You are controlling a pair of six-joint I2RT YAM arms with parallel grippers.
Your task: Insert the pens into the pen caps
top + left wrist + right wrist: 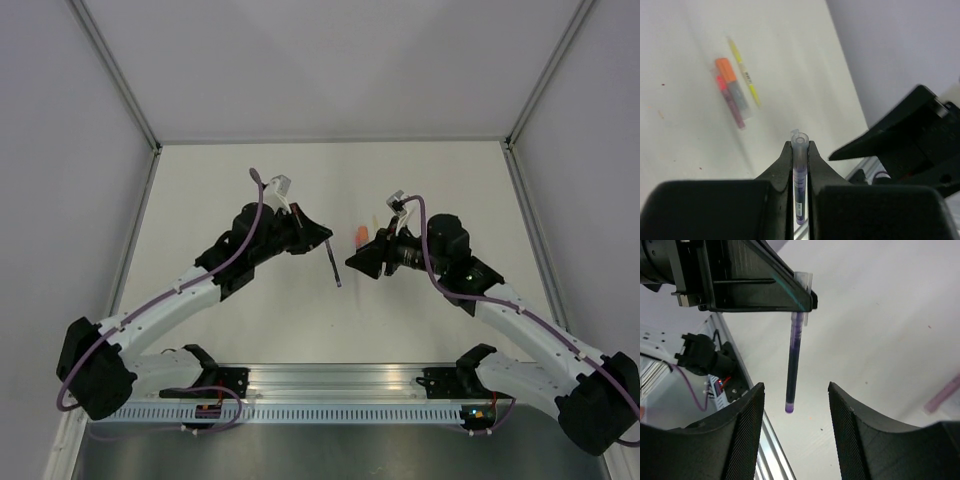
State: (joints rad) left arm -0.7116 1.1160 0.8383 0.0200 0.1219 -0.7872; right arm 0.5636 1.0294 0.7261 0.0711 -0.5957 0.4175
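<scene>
Mid-air, left jaws pinch a purple pen (792, 360), possibly capped; right jaws spread.

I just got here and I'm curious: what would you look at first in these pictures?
A purple pen hangs point-up, pinched near its top in the left hand above the white table. The right hand is open just across from it. Farther off on the table, a yellow pen and an orange cap lie side by side.

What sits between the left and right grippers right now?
Only the dark purple pen, clamped in the shut left gripper, hanging in front of the open, empty right gripper. The top and right wrist views show it.
</scene>
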